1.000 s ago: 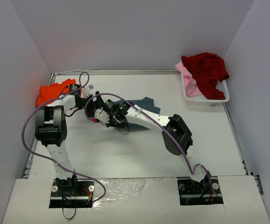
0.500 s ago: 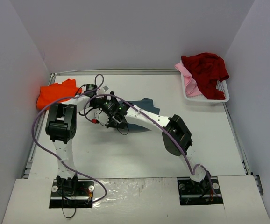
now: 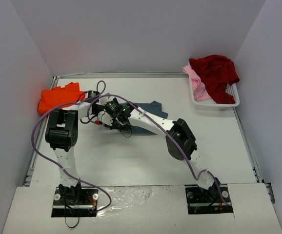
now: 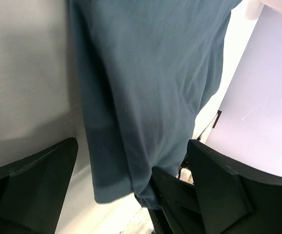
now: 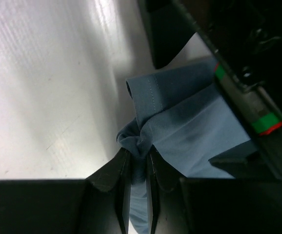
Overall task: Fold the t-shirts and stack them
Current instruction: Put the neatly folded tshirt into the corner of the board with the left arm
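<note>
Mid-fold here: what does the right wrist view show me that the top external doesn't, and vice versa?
Only the right wrist: the right gripper up close, jaws shut on a bunched fold of the blue-grey t-shirt near its stitched hem. Only the top external: the orange t-shirt at the left edge of the table, and the white basket at far right holding the dark red t-shirt and pale pink t-shirt. Both: the blue-grey t-shirt lying on the white table.

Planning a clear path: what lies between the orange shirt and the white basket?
Top view: the open left claw, the right claw pinching the blue-grey shirt, then bare table before the basket.
</note>
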Controlling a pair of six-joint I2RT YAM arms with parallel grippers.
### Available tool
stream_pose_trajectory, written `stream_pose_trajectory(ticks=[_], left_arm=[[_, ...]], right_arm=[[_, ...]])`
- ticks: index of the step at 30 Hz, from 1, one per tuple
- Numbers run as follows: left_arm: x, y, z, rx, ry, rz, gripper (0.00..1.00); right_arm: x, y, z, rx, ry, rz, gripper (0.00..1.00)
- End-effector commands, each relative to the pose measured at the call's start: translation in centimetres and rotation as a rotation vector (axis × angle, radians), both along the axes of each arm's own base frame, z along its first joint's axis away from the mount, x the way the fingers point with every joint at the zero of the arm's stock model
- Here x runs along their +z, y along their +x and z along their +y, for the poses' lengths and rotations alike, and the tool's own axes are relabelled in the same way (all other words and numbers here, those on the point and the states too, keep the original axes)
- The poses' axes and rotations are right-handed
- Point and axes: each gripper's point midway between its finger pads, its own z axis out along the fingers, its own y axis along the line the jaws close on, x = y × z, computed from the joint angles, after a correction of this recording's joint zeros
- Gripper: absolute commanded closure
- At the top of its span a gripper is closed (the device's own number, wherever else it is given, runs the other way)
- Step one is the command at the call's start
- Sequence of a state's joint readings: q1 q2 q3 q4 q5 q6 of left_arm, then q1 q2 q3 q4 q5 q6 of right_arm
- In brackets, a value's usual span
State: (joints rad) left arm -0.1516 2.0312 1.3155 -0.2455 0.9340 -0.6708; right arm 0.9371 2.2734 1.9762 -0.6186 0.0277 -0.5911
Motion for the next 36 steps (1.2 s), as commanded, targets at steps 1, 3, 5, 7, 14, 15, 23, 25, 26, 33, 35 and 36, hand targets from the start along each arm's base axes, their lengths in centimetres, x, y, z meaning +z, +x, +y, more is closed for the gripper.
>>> stream_pose_trajectory(ticks=[1,3,5,7,14,15,23,25,26,33,35,36], left_arm=[[3.3,0.3,-0.2,0.025,-0.047,-0.052,0.06],[3.2,0.3,-0.2,0.035,-0.054,-0.048,0.06],[2.8,0.4,-0.3,0.037,-0.059,-0.033,0.06],[2.4,0.4,-0.3,0.041,-0.065,-0.018,0.06],[1.8,1.1,-1.0,0.055,-0.101,0.0,0.05],[1.7,1.1,-1.2,0.054,-0.105,0.003,0.06],[1.1,0.9,-2.2,0.036,-0.125,0.015,0.06],[1.1,1.0,-2.4,0.035,-0.134,0.017,0.06],[1.1,0.9,-2.6,0.035,-0.136,0.021,0.06],[1.0,0.7,-4.0,0.001,-0.152,0.006,0.03],[1.0,0.7,-4.3,-0.003,-0.158,0.007,0.0],[1.0,0.5,-4.4,-0.007,-0.165,0.011,0.05]], right_arm=[[0.2,1.5,-0.4,-0.066,-0.012,-0.025,1.0],[0.0,1.5,-0.1,-0.066,-0.006,-0.019,1.0],[0.0,1.7,0.2,-0.066,-0.002,-0.022,1.0],[-0.2,1.7,0.4,-0.065,-0.001,-0.019,1.0],[0.0,1.7,1.2,-0.056,0.004,-0.014,1.0],[0.0,1.6,1.4,-0.051,0.003,-0.015,1.0],[-0.2,1.4,1.5,-0.044,-0.007,-0.013,1.0],[-0.1,1.4,1.5,-0.044,-0.006,-0.013,1.0],[-0.1,1.4,1.6,-0.043,-0.005,-0.012,1.0],[0.1,1.5,1.8,-0.042,-0.001,-0.015,1.0],[0.3,1.5,1.8,-0.042,0.002,-0.019,1.0],[0.3,1.5,1.8,-0.042,0.002,-0.019,1.0]])
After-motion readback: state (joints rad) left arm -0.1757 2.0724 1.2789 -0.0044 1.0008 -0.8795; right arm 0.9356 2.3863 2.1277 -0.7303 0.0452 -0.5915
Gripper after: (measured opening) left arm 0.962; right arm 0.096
